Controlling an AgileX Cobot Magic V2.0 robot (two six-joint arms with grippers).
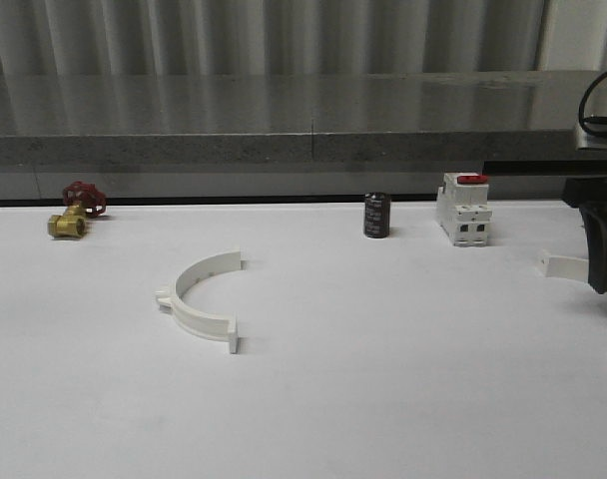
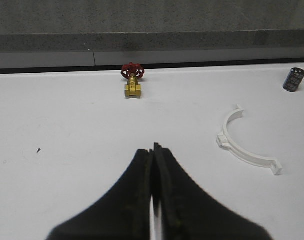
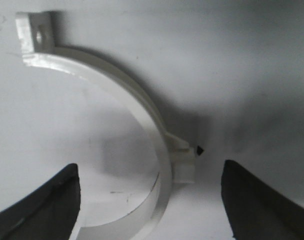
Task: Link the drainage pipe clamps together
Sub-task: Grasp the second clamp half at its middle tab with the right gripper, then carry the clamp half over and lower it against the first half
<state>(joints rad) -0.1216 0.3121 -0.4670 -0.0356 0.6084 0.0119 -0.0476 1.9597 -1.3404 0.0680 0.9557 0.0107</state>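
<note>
One clamp [image 1: 201,296] lies flat on the white table [image 1: 383,399], left of centre, its open side facing right. The other clamp [image 3: 137,115] lies at the table's right edge, beneath the right gripper [image 3: 152,200], whose fingers are spread wide on either side of the arc without touching it. The left gripper [image 2: 154,165] hangs above bare table with its fingers pressed together, holding nothing. At the rear stand a brass valve [image 1: 72,215], a dark capacitor [image 1: 376,216] and a breaker [image 1: 463,208].
</note>
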